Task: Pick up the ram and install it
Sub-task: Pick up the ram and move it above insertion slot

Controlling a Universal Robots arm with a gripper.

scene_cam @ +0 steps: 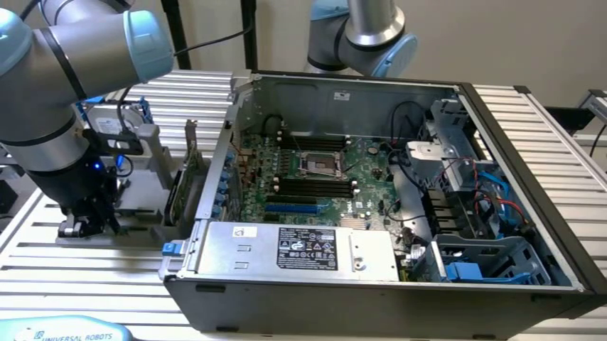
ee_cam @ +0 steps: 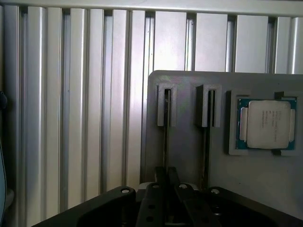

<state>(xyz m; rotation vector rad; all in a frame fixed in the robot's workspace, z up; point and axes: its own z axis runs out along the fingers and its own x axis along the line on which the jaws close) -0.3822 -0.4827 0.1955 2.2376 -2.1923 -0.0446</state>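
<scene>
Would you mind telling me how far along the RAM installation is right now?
Done: the gripper is at the grey holder. In hand: it is shut on the ram, not yet lifted out. Left: seating it in the motherboard's black slots, which look empty.

There is one open computer case (scene_cam: 379, 295). One gray tray (ee_cam: 255, 182) holds two ram sticks (ee_cam: 166, 142), two slotted holders (ee_cam: 160, 106) and one processor chip (ee_cam: 266, 124).

Your arm (scene_cam: 57, 106) stands at the exterior view's left, with its pincer (scene_cam: 84, 224) low at a grey fixture (scene_cam: 142, 192) on the slatted desk (scene_cam: 85, 277). Just beside the fixture is the open computer case (scene_cam: 379, 298), with the motherboard (scene_cam: 323, 170) exposed and the power supply (scene_cam: 294, 249) along the near wall. A second arm (scene_cam: 365, 35) stands behind the case.
</scene>
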